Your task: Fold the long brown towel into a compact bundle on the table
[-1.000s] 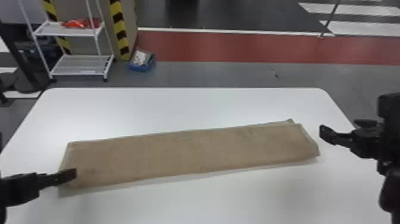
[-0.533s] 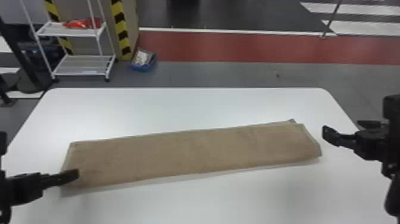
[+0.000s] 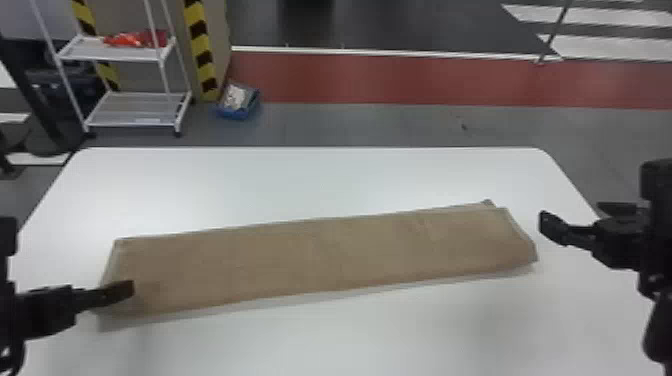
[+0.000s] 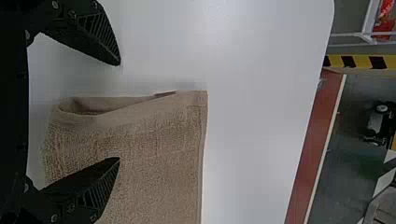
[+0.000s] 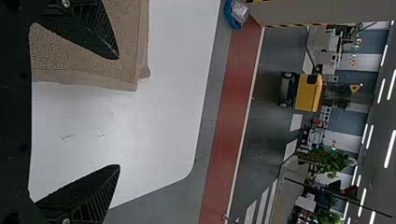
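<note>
The towel looks light and floppy, best pinched by its short ends; near these, the left claw and right claw gape wide.

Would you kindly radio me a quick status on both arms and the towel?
Left pincer open, at left end of brown towel. Right pincer open, beside right end. Towel in a long strip, not yet bundled; no object lying on it.
</note>
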`<state>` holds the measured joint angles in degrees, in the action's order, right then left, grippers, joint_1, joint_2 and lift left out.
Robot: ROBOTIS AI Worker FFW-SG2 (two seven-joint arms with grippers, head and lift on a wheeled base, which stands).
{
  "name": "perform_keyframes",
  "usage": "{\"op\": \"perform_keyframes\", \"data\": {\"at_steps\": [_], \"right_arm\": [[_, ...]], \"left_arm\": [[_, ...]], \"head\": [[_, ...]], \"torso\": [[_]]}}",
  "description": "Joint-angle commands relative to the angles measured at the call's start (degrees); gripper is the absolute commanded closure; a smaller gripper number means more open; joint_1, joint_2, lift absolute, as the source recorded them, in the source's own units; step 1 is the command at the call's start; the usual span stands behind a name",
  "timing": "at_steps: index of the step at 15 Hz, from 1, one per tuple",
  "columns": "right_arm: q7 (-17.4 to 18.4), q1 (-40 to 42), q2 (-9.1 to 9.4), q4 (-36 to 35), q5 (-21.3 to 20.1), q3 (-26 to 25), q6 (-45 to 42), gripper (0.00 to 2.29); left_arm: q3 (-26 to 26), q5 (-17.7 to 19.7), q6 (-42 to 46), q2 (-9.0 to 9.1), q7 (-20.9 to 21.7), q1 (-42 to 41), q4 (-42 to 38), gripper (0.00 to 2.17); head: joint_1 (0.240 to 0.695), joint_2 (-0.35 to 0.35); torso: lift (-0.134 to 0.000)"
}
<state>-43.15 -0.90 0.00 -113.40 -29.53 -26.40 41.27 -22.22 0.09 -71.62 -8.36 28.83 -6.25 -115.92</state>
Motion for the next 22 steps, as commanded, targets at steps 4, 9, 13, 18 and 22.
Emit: {"op": "perform_keyframes", "data": {"at_steps": [4, 9, 13, 18, 22], "right_arm": [[-0.01, -0.51, 0.05, 0.46, 0.0, 0.12, -0.17, 0.04], [-0.01, -1.12, 0.05, 0.81, 0.0, 0.12, -0.17, 0.04], [0.08, -1.12, 0.05, 1.16, 0.0, -0.23, -0.35, 0.04], [0.17, -1.04, 0.05, 1.34, 0.0, -0.4, -0.53, 0.04], [0.43, -1.12, 0.05, 1.6, 0.0, -0.14, -0.53, 0.04]], "left_arm": [[0.86, -0.09, 1.7, 0.1, -0.09, 0.36, 1.49, 0.44], [0.77, 0.0, 2.05, 0.19, 0.09, 0.71, 1.84, 1.48], [0.42, 0.0, 2.22, 0.28, 0.44, 0.89, 1.93, 1.54], [-3.8, 1.76, 0.64, -0.34, 4.57, 0.18, -3.08, 1.56], [-7.05, 2.81, -0.59, -2.8, 6.15, 1.5, -5.98, 1.56]], "head": [[0.695, -0.062], [0.695, -0.067], [0.695, -0.067], [0.695, -0.065], [0.695, -0.053]], "torso": [[-0.123], [-0.123], [-0.123], [-0.123], [-0.123]]}}
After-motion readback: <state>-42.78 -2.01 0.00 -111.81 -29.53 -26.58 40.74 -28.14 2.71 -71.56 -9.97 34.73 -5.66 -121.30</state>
